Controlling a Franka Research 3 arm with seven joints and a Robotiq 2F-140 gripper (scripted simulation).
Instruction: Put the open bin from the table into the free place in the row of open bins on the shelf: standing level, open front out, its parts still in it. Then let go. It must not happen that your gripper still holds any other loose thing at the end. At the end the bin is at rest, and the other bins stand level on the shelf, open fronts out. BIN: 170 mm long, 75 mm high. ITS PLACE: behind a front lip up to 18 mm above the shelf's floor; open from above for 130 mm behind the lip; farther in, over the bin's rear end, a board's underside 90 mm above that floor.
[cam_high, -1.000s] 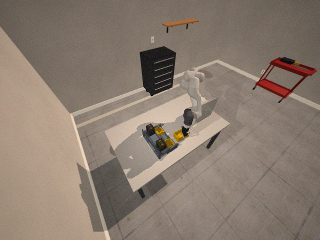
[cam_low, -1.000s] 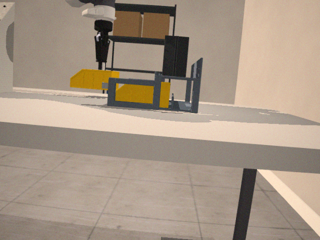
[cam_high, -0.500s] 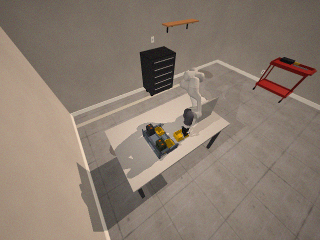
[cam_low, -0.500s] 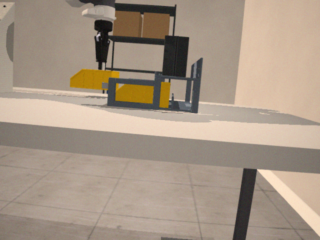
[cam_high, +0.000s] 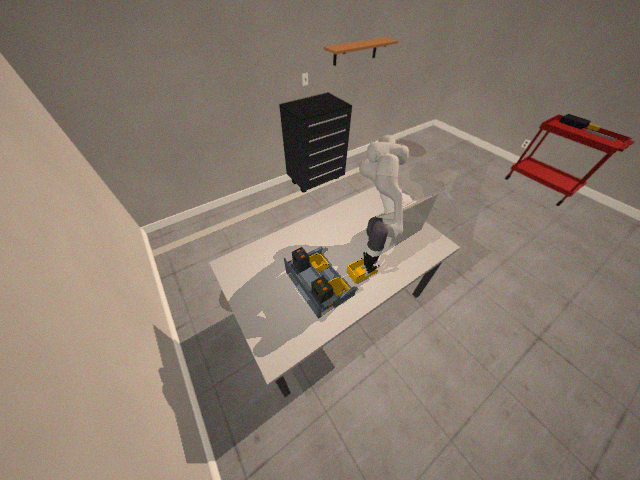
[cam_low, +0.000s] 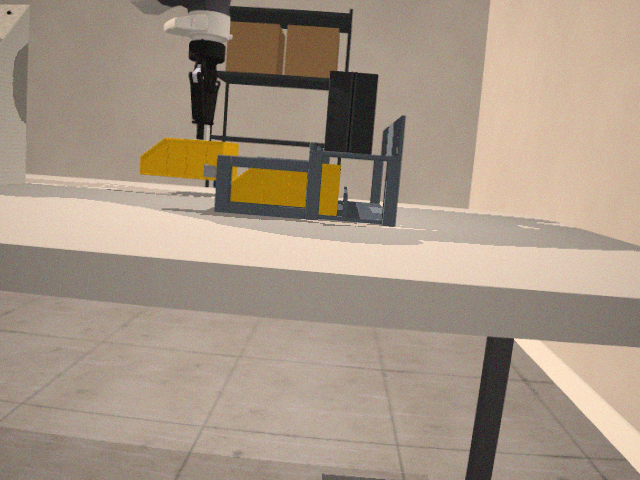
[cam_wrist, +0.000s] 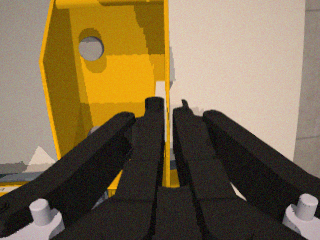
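Note:
The yellow open bin is in front of the grey shelf on the white table. In the exterior view the bin is held level in the air at the shelf's left, its near end overlapping the frame. My gripper comes down from above and is shut on the bin's thin side wall. The wrist view shows the wall between the fingertips and the bin's inside with a grey round spot. Two other yellow bins stand in the shelf with a gap between them.
Dark boxes sit on the shelf's upper board. A grey upright panel stands by the arm's base. A black drawer chest and a red cart stand on the floor away from the table.

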